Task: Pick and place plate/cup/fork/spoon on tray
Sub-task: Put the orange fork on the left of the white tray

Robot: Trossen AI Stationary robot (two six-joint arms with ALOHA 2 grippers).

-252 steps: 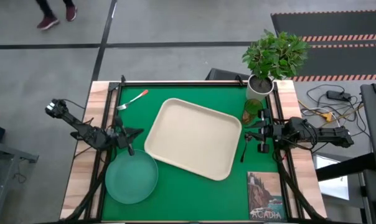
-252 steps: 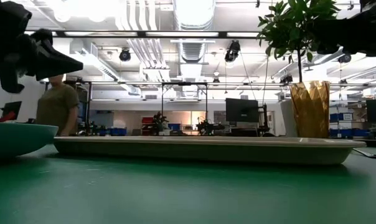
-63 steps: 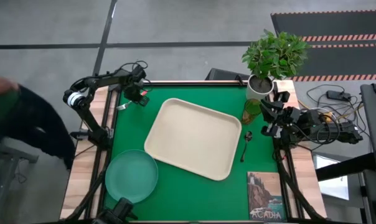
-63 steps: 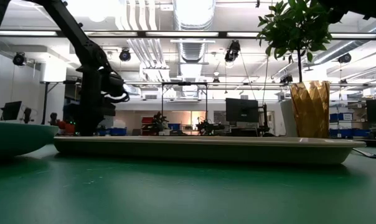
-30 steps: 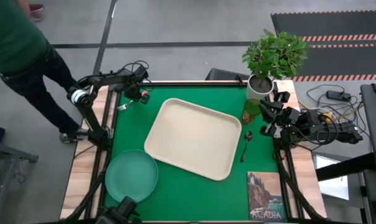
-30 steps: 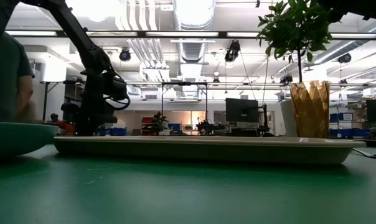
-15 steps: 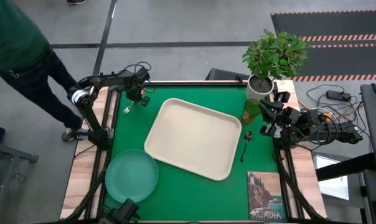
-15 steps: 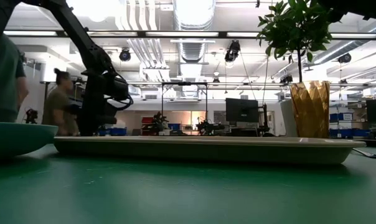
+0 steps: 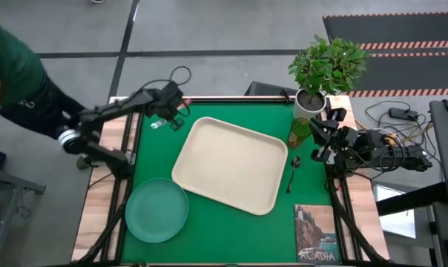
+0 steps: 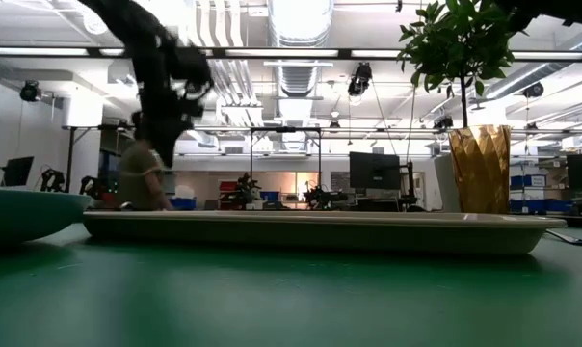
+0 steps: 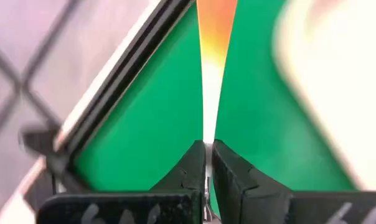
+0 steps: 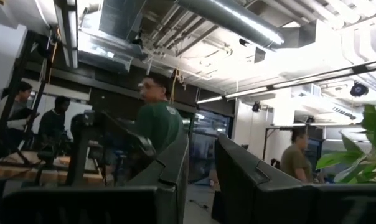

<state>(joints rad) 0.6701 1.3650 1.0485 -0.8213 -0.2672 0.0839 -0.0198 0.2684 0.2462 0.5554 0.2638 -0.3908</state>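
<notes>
My left gripper [image 9: 170, 119] is above the mat's far left corner, beside the tray's far left corner, shut on the fork [image 11: 211, 74]. The fork's orange-red handle sticks out beyond the fingertips. In the low view the gripper [image 10: 164, 145] is well above the tray's rim. The cream tray [image 9: 230, 165] lies in the middle of the green mat. The teal plate [image 9: 156, 210] lies flat at the near left. The cup [image 9: 300, 132] stands by the plant pot, and the dark spoon [image 9: 293, 172] lies right of the tray. My right gripper [image 9: 318, 142] waits open at the right edge. My left gripper pinches the fork's silver part [image 11: 205, 144], next to the handle, between its two fingers. The fork runs on along the fingers, and its orange end [image 11: 216, 25] is farthest from them. It shows edge-on over the green mat, lifted off it.
A potted plant [image 9: 324, 70] stands at the far right corner. A picture card [image 9: 317, 233] lies at the near right. A person in green [image 9: 12, 70] stands beyond the table's left side. The black frame rail [image 11: 113, 81] runs along the mat's edge.
My left gripper has risen from the mat with the fork and moved a little toward the tray. The fork, which lay on the mat at the far left, is now lifted clear. The person at the left has moved.
</notes>
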